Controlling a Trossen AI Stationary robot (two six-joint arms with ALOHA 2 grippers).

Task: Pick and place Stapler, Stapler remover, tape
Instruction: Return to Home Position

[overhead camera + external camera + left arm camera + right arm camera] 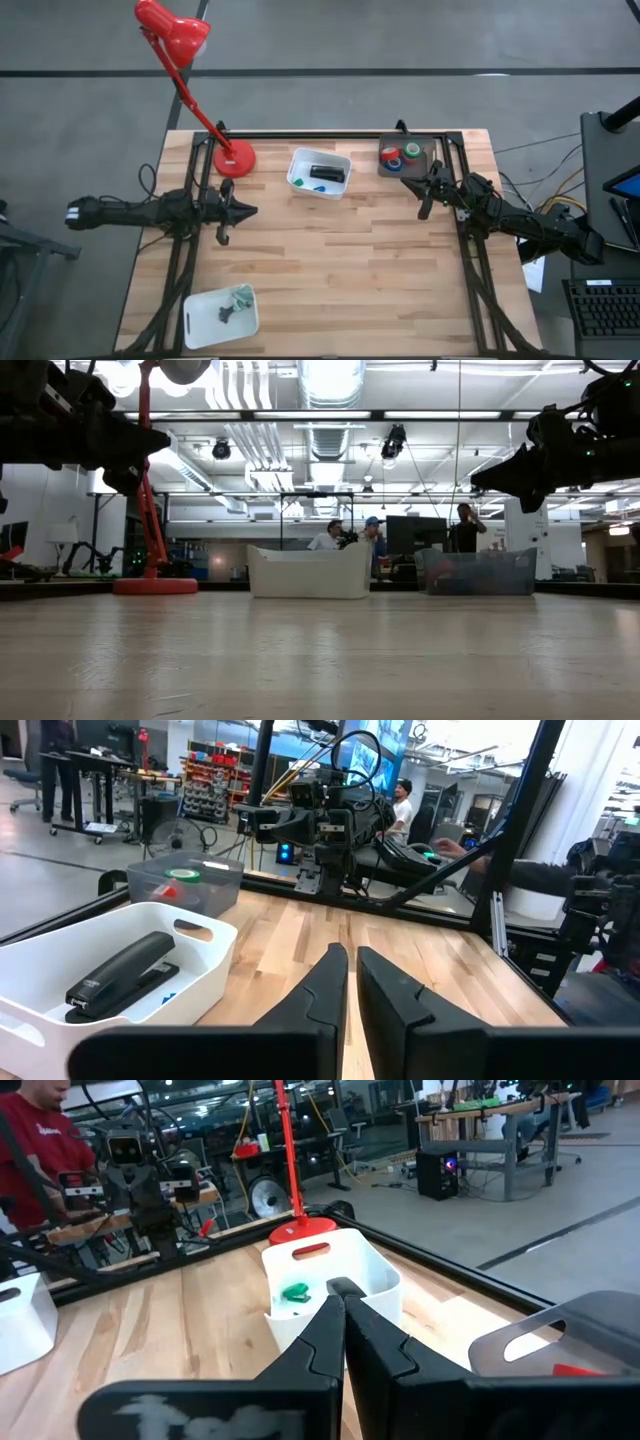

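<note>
- both arms hang above the desk (330,270) with nothing in them. this is the go-home step, so my job is a clean retreat, not a grasp.
- the left hand (245,211) is over the desk's left side, its fingers drawn together bar a thin slit, holding nothing.
- the right hand (425,196) is over the right side, just beside the grey bin (428,147), its fingers pressed together, also bare.
- the stapler (325,173) lies flat in the white bin (318,152) at the far middle.
- of the tape (400,156) i can make out red, blue and green rolls in the grey bin. i cannot find a pink one.
- the staple removers (235,300) lie in the far white bin with the stapler.
- i see no task thing lying outside a bin, so i judge the sorting done.
- i'd pull each arm back along its own side at the height the low view shows, well off the boards.
- the right arm needs the most care. i'd draw it away from the grey bin's rim before lowering it, or it could nudge the bin.
- the left arm should pass wide of the red lamp (234,158) base beside it.
- i'd leave both hands closed so nothing snags.
</note>
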